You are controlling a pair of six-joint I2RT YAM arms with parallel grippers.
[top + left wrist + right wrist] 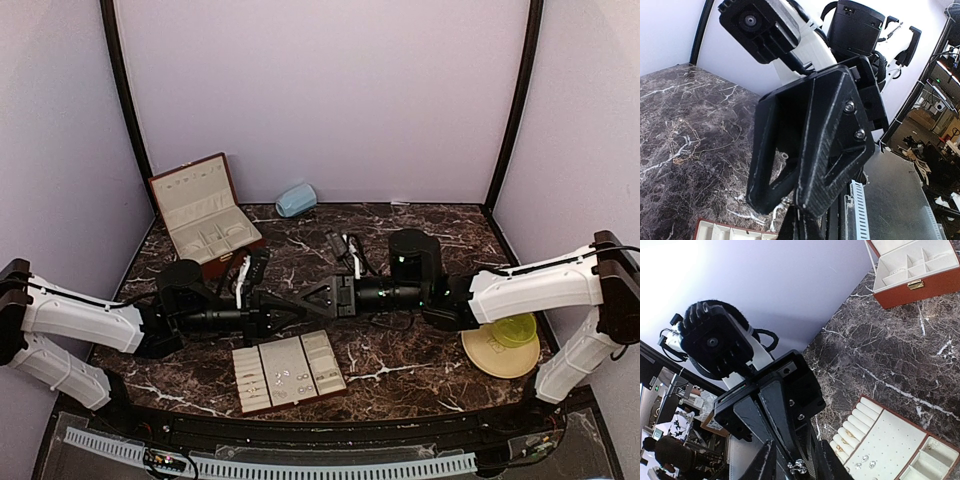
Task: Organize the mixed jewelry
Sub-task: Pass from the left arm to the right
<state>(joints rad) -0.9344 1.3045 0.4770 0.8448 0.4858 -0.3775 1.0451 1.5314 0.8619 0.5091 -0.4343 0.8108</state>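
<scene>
Several pieces are already filed in the cream-lined tray (900, 440): gold rings (846, 436) sit in the roll slots and small clear studs (865, 460) lie on the flat centre panel. The red-brown box (910, 275) stands open at the back left of the surface (420, 225); I cannot make out from here whether its compartments hold anything.

Both my arms meet nose to nose in mid-air, just behind the tray. My left end effector (296, 310) is fully closed. From the right wrist view, a sparkling piece (799, 467) sits at its tip, which I read as pinched there, though the contact is at the frame edge and small, so this is a judgement. My right end effector (312, 300) has its fingers part-way apart on either side of that piece, not visibly pressing on it.

Read: this looks like a hand-to-hand transfer of one item, not yet completed.

Left to do:
- the sparkling piece must reach a tray slot
- thin chains (680, 145) lie loose on the marble, well apart from the tray
- many tray slots have nothing in them

Progress estimate: partly through, with rings and studs sorted and chains untouched. A light blue object (296, 200) and a plate (490, 358) with a green bowl (514, 328) also stand on the surface; neither looks like part of the sorting.
</scene>
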